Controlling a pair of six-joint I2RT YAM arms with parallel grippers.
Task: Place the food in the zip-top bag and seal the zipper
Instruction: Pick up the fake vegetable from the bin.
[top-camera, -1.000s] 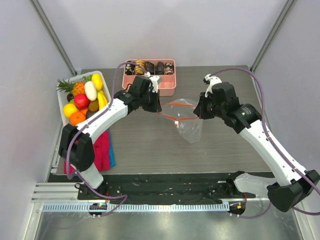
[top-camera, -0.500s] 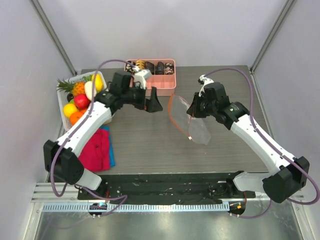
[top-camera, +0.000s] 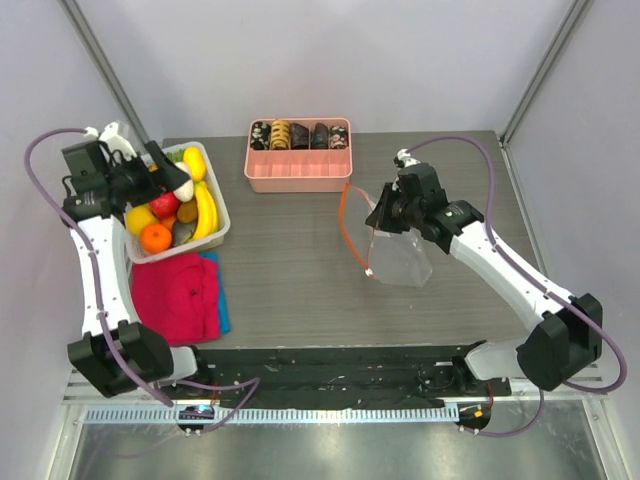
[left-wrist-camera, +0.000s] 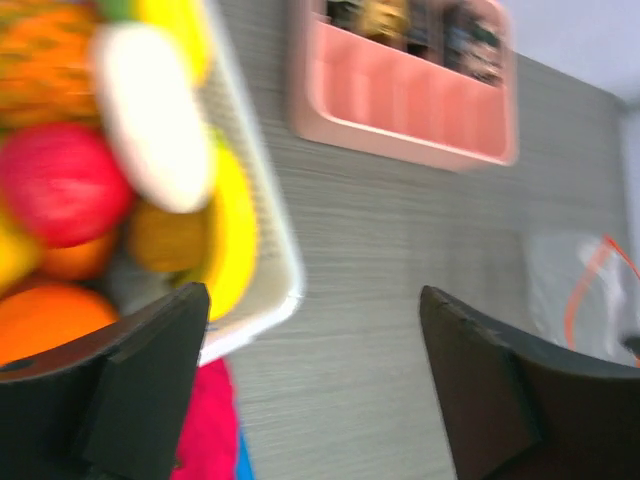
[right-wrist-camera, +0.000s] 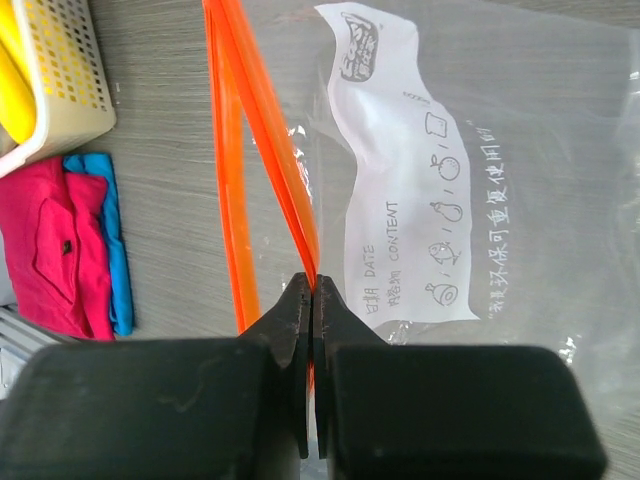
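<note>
The food lies in a white basket (top-camera: 222, 228) at the table's left: a white radish (left-wrist-camera: 150, 110), a round red fruit (left-wrist-camera: 60, 185), an orange ball (top-camera: 155, 237) and a pineapple (left-wrist-camera: 45, 50). My left gripper (top-camera: 168, 178) hovers over the basket, open with nothing between its fingers (left-wrist-camera: 150, 380). The clear zip-top bag (top-camera: 402, 258) hangs right of centre, its orange-red zipper (top-camera: 345, 225) bowed open towards the left. My right gripper (right-wrist-camera: 312, 285) is shut on the zipper strip (right-wrist-camera: 262, 150) at the bag's mouth.
A pink divided tray (top-camera: 300, 178) with small dark pieces stands at the back centre. A red cloth (top-camera: 175, 295) over a blue one lies in front of the basket. Yellow bananas (top-camera: 206, 208) line the basket's right side. Grey walls close in on both sides.
My left gripper let go of the bag's mouth, opened and swung far left to over the basket. The right gripper kept its hold; the bag shifted slightly and now hangs from it alone.
</note>
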